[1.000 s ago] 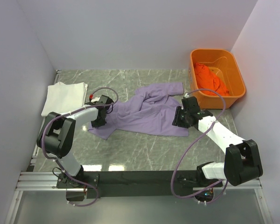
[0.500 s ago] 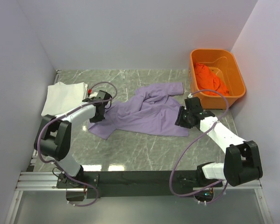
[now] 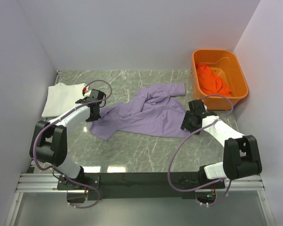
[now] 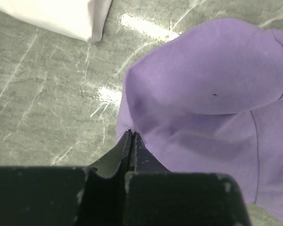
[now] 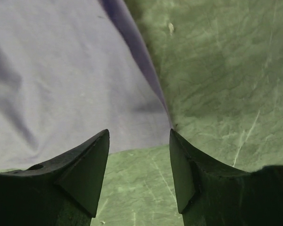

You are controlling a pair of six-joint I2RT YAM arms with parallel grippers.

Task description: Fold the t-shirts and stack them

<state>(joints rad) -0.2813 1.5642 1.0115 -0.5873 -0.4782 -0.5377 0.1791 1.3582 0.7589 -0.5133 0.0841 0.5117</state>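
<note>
The lavender t-shirt (image 3: 148, 113) lies spread and rumpled across the table's middle. My left gripper (image 3: 93, 114) is at its left edge, jaws shut on a pinch of the lavender cloth (image 4: 198, 94) that rises to the tips (image 4: 130, 133). My right gripper (image 3: 187, 123) stands open over the shirt's near right corner (image 5: 75, 84), with its fingertips (image 5: 175, 136) just past the hem and the corner between them. The white t-shirt (image 3: 63, 98) lies folded at the far left. The orange t-shirt (image 3: 211, 79) is bunched in the tub.
The rigid orange tub (image 3: 240, 77) stands at the far right corner against the wall. White walls close in the table on the left, back and right. The folded white shirt's corner (image 4: 61, 16) lies just beyond my left gripper.
My left gripper has shut on the shirt's left edge and drawn it leftward toward the white shirt. My right gripper has opened wider and shifted slightly toward the shirt's right corner.
</note>
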